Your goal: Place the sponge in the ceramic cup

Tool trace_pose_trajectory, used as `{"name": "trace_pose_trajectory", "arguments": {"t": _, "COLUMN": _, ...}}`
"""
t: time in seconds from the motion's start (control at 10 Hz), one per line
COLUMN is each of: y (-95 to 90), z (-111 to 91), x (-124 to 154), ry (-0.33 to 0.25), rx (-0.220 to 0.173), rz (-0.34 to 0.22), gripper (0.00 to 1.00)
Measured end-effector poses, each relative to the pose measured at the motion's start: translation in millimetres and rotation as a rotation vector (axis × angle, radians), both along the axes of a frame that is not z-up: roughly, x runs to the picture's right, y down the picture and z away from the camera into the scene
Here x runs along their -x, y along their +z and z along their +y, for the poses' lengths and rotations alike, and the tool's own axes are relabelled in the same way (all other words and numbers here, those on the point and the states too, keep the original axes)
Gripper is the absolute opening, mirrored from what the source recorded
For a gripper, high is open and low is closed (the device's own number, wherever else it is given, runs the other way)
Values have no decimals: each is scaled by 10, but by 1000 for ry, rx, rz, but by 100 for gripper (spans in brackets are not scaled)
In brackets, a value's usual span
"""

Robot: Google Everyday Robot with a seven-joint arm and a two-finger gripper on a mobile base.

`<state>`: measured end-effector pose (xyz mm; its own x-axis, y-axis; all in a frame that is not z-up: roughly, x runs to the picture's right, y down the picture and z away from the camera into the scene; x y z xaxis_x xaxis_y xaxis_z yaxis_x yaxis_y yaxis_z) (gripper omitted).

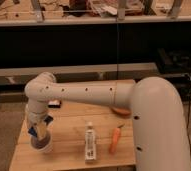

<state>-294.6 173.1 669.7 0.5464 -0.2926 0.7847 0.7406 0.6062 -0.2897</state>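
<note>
The ceramic cup (43, 146) stands at the front left of the wooden table (69, 159), whitish with a dark inside. My gripper (39, 131) hangs tilted over its mouth, at the end of the white arm that reaches in from the right. The sponge (33, 132) shows as a pale yellowish patch between the fingers, right at the cup's rim. The gripper looks shut on it. The gripper hides part of the cup's opening.
A slim white tube with a cap (90, 143) lies at the table's middle front, and an orange carrot (114, 140) lies to its right. A small dark object (54, 104) sits at the back left. Dark shelving runs behind the table.
</note>
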Motion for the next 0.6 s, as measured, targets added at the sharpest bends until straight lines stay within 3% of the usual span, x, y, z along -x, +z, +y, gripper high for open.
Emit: {"name": "trace_pose_trajectory", "arguments": {"t": 0.6, "y": -151, "z": 139, "x": -72, "ry": -53, "rx": -3, "rz": -51, "gripper": 66}}
